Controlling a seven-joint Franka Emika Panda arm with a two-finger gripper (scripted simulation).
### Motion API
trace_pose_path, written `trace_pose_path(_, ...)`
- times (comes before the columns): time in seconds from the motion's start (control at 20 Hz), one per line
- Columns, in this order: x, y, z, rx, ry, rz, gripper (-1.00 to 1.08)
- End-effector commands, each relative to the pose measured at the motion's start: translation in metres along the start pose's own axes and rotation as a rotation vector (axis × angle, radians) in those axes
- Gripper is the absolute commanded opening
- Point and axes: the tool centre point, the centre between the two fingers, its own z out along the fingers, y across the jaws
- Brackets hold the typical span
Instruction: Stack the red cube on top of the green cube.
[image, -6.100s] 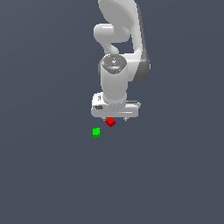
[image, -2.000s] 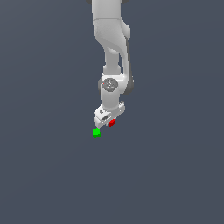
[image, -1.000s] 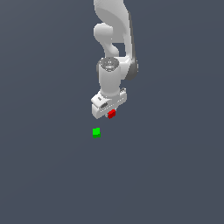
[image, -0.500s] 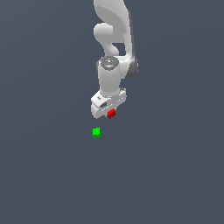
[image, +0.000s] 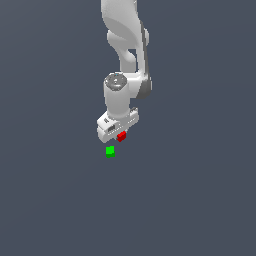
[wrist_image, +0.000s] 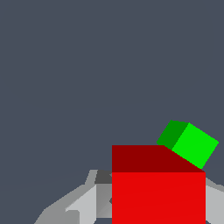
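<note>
The gripper (image: 120, 134) pinches the red cube (image: 121, 135) between its fingers; the green cube (image: 110, 151) sits apart at about seven o'clock from it in the exterior view, bare grey floor (image: 200, 190) all round.

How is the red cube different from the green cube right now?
The red cube sits between the pincer's fingers; the green cube lies free on the floor, untouched. Red is square to the wrist camera; green is turned at an angle. Both are plain and look the same size.
</note>
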Motion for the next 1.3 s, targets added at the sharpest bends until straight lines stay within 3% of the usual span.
trace_pose_path(0.0,0.001,0.015,0.008,-0.001,0.0,0.0,-1.0)
trace_pose_path(0.4,0.004,0.058,0.031,0.0,0.0,0.0,-1.0)
trace_pose_path(0.85,0.006,0.073,0.038,0.0,0.0,0.001,-1.0)
trace_pose_path(0.9,0.006,0.073,0.038,0.0,0.0,0.001,1.0)
trace_pose_path(1.25,0.006,0.073,0.038,0.0,0.0,0.001,1.0)
